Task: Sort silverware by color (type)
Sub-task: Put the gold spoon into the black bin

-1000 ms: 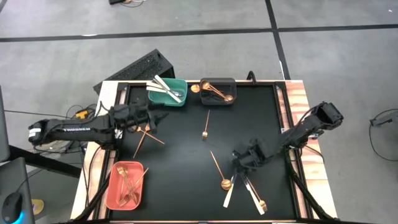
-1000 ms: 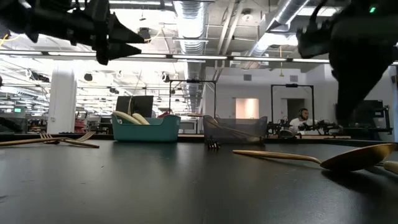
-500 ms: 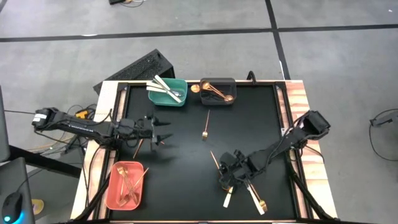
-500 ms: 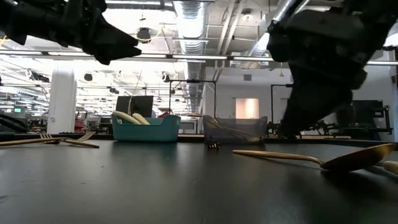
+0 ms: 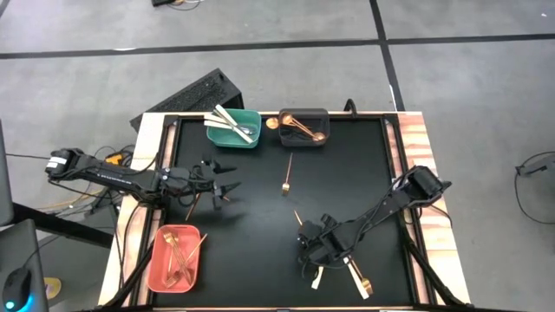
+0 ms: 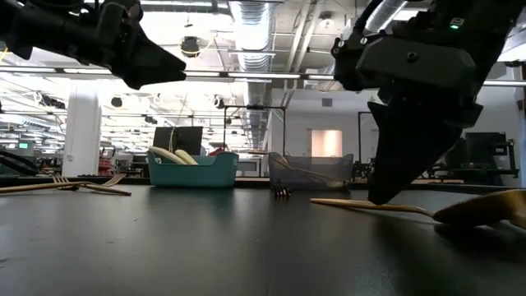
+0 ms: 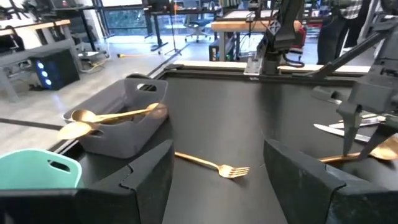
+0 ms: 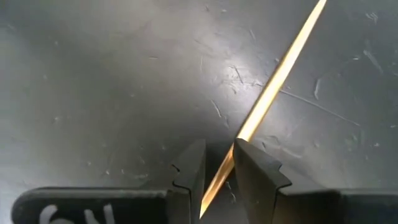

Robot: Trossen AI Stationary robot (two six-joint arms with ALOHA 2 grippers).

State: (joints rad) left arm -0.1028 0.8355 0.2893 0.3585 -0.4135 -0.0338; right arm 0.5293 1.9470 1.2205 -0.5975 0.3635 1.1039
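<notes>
A gold spoon (image 6: 460, 210) is lying near the table's (image 5: 260, 217) front right, its handle sitting between the right gripper's (image 8: 217, 165) narrowly parted fingers only in the wrist view, while the left gripper (image 5: 227, 190) is hovering wide open at the left.

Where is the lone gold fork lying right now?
In the high view the gold fork lies alone near the mat's centre, just below the dark grey bin, between the two arms.
</notes>
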